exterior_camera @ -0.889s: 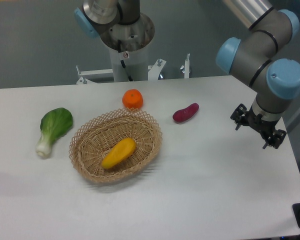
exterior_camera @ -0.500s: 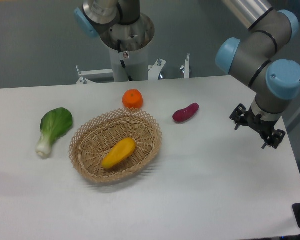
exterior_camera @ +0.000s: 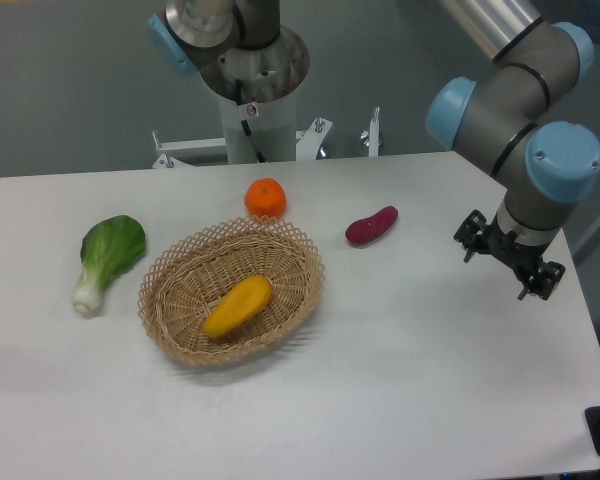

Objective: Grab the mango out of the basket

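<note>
You're looking at a robotics lab: a bare white table (exterior_camera: 400,380) with produce set out as test props, a grey arm (exterior_camera: 510,110) with blue joint caps at 2 o'clock, its bolted pedestal (exterior_camera: 255,110) at 12, plain grey walls.

On the white worktop (exterior_camera: 400,380), the tan wicker basket (exterior_camera: 295,285) shows an openwork lattice around its rim and a closer weave inside, where the yellow-orange mango (exterior_camera: 238,305) lies. At its twelve o'clock is a bright orange fruit (exterior_camera: 265,198), at two o'clock a dark red-purple sweet potato (exterior_camera: 371,225), and at nine o'clock a green-leaved, white-stemmed bok choy (exterior_camera: 106,256). The arm (exterior_camera: 520,110) is grey with pale blue caps, its claw (exterior_camera: 508,267) black.
</note>
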Controlling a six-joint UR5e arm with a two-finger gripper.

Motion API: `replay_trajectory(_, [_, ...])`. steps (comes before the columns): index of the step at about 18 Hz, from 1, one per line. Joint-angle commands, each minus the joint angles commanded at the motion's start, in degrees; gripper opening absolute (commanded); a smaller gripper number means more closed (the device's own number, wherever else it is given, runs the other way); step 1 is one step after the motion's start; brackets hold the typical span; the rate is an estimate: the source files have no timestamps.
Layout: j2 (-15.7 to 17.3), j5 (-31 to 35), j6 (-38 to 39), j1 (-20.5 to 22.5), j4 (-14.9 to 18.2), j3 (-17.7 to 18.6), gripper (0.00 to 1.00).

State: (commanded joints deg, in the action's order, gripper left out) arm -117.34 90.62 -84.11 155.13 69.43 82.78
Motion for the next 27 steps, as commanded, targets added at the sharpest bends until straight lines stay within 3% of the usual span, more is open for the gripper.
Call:
replay_trajectory(6, [5.27, -4.57, 2.89, -3.34, -0.62, 7.29, 1.00])
replay_trajectory(13, [10.28, -15.11, 8.07, -5.37, -1.40, 15.99, 1.00])
replay_trajectory(22, [14.07, -15.74, 14.40, -11.69, -2.63, 23.29, 1.00])
replay_trajectory(24, [13.81, -15.74, 16.69, -13.88, -4.91, 24.26, 1.00])
replay_trajectory(27, [13.63, -15.74, 19.07, -15.56, -11.06, 27.07, 1.00])
